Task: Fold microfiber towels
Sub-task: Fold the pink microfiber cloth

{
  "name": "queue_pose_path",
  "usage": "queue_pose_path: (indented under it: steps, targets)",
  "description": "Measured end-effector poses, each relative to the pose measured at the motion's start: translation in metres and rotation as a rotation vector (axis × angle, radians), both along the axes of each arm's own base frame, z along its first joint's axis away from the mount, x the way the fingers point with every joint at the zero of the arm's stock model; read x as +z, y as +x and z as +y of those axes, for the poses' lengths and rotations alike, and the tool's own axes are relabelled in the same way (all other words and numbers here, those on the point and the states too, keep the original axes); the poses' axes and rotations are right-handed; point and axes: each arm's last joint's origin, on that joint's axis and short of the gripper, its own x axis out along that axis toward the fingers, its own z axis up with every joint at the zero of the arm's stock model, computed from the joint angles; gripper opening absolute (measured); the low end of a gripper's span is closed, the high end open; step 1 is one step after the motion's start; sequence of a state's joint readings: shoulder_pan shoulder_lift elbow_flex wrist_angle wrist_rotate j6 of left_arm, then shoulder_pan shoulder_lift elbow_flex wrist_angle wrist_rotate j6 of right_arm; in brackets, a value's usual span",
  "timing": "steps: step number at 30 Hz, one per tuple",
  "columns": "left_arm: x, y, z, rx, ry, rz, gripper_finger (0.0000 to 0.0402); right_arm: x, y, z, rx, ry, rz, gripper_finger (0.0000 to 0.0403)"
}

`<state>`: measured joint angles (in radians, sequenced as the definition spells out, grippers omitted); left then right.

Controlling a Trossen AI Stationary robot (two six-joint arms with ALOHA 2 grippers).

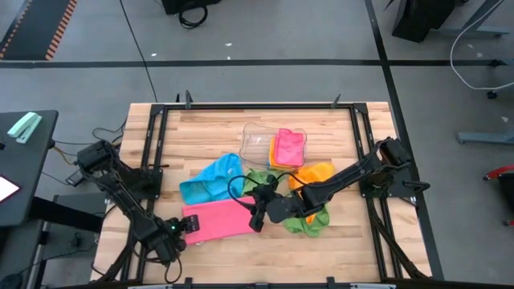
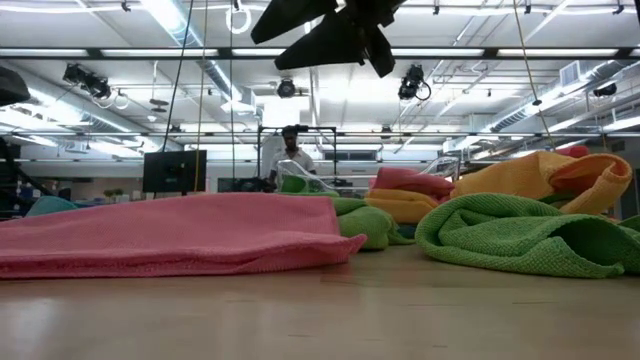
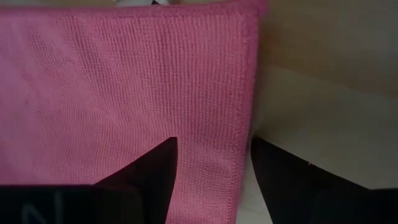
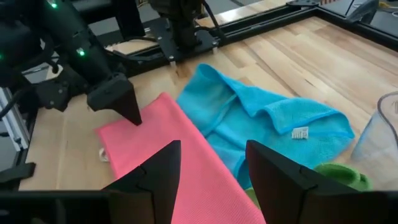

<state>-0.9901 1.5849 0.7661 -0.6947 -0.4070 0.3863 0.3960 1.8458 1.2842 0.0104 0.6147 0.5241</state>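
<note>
Tabletop: pink towel [image 1: 218, 221] lies roughly crosswise.

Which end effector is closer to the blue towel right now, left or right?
Left. The right end effector hangs over the pink towel's inner end. The left end effector sits at the pink towel's outer end, closer to the blue towel.

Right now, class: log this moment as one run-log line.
left end effector: open, straddling pink towel edge | right end effector: open above pink towel | blue towel: crumpled
</note>
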Motion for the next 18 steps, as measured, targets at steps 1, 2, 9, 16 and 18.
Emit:
queue_pose_path:
  steps: [1, 2, 9, 16, 18]
  targets:
    - [-0.001, 0.0, 0.001, 0.0, 0.003, 0.0, 0.0207, -0.001, 0.0, 0.001, 0.0, 0.0, -0.002, 0.019]
    - [-0.001, -0.001, 0.001, -0.003, 0.004, 0.0, 0.0201, -0.002, 0.002, 0.002, 0.002, 0.003, -0.011, 0.019]
    - [-0.003, -0.001, 0.0, -0.054, 0.012, 0.005, 0.0144, -0.023, 0.012, 0.011, 0.047, 0.035, -0.023, 0.019]
    - [-0.002, 0.005, 0.001, -0.08, 0.004, -0.018, 0.0134, -0.052, 0.024, 0.018, 0.084, 0.099, -0.04, 0.019]
    - [-0.002, 0.008, 0.001, -0.069, -0.005, -0.026, 0.014, -0.062, 0.027, 0.019, 0.074, 0.114, -0.02, 0.019]
